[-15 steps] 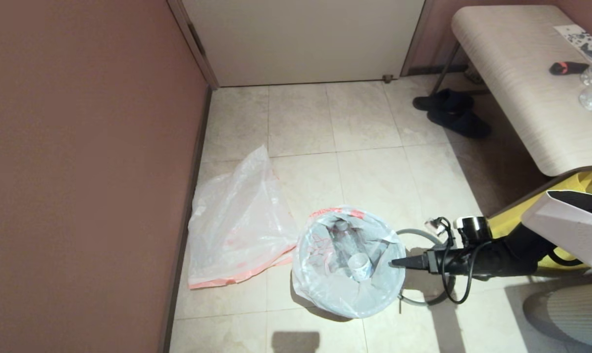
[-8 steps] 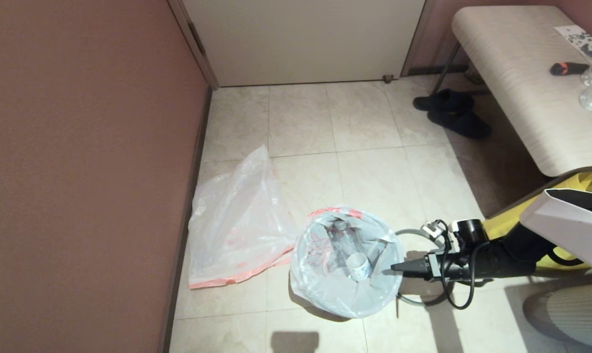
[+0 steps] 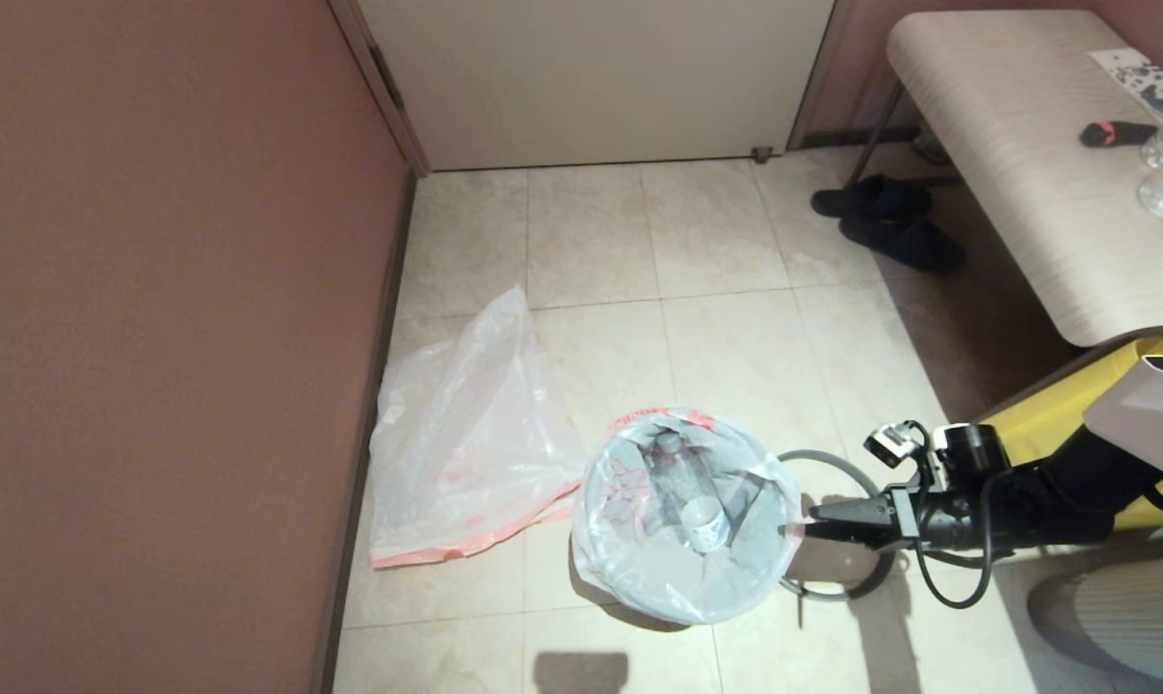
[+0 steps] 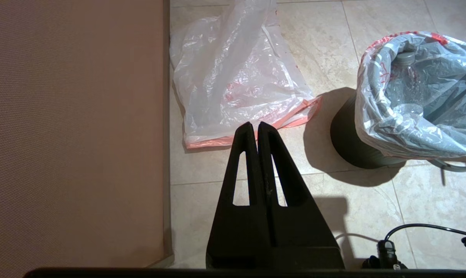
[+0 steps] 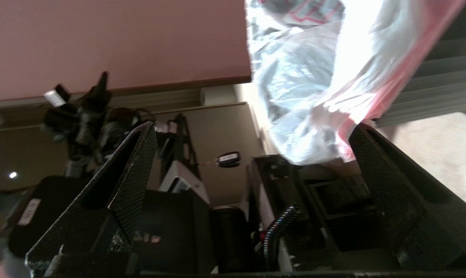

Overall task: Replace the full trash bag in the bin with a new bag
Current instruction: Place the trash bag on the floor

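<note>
**Full bag sits in the bin, your right gripper at its rim**

The full trash bag (image 3: 682,516) lines the bin (image 4: 346,144) on the tiled floor, its pink-red band (image 3: 660,418) folded over the edge and a clear bottle (image 3: 682,487) showing inside; judge it light, soft and slippery, apt to tear or slide if pinched thin, so gather the banded rim film where it bunches. Your right gripper (image 3: 803,528) hovers at the bin's right side, jaws spread wide with film between them in the right wrist view, nothing clamped. A grey ring (image 3: 836,525) lies on the floor under that arm. The new bag (image 3: 465,434) lies limp by the wall, left of the bin. Your left gripper (image 4: 255,129) is parked, jaws pressed together.
</note>
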### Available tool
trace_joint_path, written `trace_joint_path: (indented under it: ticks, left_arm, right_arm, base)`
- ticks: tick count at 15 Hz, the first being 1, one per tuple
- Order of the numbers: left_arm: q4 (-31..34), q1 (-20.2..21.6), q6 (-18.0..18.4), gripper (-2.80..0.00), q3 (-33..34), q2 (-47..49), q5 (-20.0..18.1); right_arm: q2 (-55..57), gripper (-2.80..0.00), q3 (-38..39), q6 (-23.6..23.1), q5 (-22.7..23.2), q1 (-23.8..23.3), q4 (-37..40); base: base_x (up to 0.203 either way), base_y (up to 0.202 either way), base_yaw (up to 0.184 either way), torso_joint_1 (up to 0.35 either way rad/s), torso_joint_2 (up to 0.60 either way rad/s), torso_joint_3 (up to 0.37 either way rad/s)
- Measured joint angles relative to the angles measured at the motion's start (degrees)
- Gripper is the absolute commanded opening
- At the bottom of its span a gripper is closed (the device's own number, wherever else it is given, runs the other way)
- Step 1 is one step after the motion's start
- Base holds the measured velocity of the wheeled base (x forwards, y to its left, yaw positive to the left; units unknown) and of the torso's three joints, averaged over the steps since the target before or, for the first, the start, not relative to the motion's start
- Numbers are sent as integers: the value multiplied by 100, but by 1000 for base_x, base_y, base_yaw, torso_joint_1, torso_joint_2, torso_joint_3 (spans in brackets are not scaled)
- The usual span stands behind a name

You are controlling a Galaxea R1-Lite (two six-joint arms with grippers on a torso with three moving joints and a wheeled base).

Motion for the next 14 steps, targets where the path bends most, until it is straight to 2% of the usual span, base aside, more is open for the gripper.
trace_joint_path:
  ticks: [4,10,14]
  left_arm:
    - [2,0,2,-280,0,0,0]
    - [0,0,2,-280,2,0,0]
    - [-1,0,1,-280,2,0,0]
  right_arm:
    - [-163,0,165,2,324,-41,0]
    - [-203,0,127,-39,223,8,-41]
    - [-54,0,-172,-33,157,-316,-35]
  base:
    - [0,0,0,0,0,0]
    - [0,0,0,0,0,0]
    - [0,0,0,0,0,0]
